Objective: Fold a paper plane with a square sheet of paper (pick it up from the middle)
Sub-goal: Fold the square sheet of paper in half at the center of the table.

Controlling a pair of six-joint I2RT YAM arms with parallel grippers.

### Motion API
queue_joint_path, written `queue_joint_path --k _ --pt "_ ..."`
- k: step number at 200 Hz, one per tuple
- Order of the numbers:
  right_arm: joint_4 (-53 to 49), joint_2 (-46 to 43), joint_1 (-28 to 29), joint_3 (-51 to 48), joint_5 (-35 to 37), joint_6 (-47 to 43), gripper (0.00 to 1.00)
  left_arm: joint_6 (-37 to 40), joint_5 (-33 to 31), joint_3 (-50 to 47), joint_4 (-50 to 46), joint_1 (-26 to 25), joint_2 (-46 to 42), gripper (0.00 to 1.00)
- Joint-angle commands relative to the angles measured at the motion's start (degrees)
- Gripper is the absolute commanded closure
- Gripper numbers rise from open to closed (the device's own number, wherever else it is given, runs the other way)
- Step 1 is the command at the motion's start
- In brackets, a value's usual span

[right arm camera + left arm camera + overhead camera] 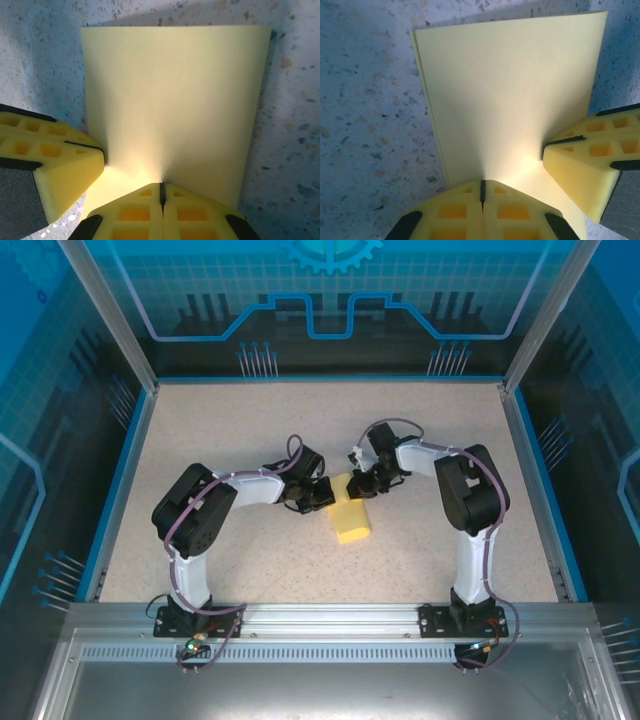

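The pale-yellow square sheet of paper point(352, 522) sits at mid-table, its near part resting on the speckled top. My left gripper point(322, 496) and right gripper point(362, 486) meet at its middle, side by side. In the left wrist view the left gripper point(482, 184) is shut on the sheet point(510, 90), and a soft crease runs out from its tips. A doubled layer shows along the sheet's left edge. The right fingers point(590, 160) pinch the sheet close by. In the right wrist view the right gripper point(162, 186) is shut on the sheet point(175, 95), with the left fingers point(55, 165) beside it.
The speckled beige table point(250, 430) is bounded by a blue rim and see-through walls point(120, 460) at left, right and back. An aluminium rail point(320, 625) carrying both arm bases runs along the near edge.
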Motion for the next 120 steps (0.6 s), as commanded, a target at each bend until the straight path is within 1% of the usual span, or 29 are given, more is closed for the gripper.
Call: queue_joint_path --k 1,17,73,103,120 --pt "-0.2 0.0 -2.3 -3.5 1.1 -1.3 0.98 -1.1 -4.6 -3.3 -12.1 -0.4 4.7 1.00" --pt "1.8 0.0 -3.4 -5.5 -0.7 -0.3 1.00 -1.1 -4.6 -3.4 -12.2 -0.4 4.9 1.00" --pt "5.8 -3.4 -7.3 -10.5 -2.7 3.5 0.97 -1.4 -4.6 -3.6 -11.9 -0.4 5.4 1.00" --pt "6.9 -4.9 -8.2 -11.2 -0.8 5.0 0.96 -1.2 -4.7 -3.7 -11.8 -0.4 5.4 1.00" --pt "8.4 -7.6 -8.3 -11.9 -0.5 5.9 0.95 -0.8 -4.5 -3.4 -11.7 -0.4 5.4 1.00"
